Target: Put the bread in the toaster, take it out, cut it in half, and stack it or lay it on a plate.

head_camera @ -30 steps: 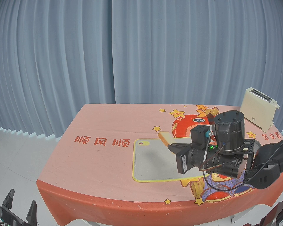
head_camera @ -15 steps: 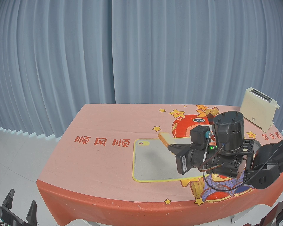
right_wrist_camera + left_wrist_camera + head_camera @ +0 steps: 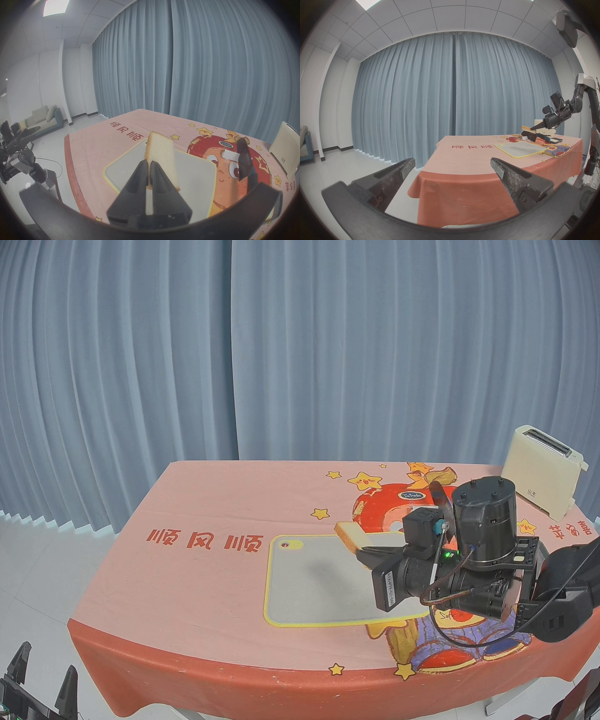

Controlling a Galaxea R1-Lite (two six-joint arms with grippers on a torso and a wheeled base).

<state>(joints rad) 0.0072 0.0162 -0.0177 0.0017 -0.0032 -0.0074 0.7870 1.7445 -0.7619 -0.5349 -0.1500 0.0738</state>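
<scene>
Bread [image 3: 161, 153] is pinched on edge in the right gripper [image 3: 149, 165], over the board's [image 3: 312, 590] far side; toaster [image 3: 542, 472] stands well off at the table's [image 3: 206, 577] far right corner; left gripper [image 3: 452, 164] hangs wide apart, low beside the table

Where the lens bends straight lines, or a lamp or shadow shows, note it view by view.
Head view: the curtain folds bow outward toward the edges; a soft shadow lies on the cutting board near the held bread. Left wrist view: dark rounded corners, a bright ceiling panel. Right wrist view: the same dark corners, a ceiling lamp glowing.
</scene>
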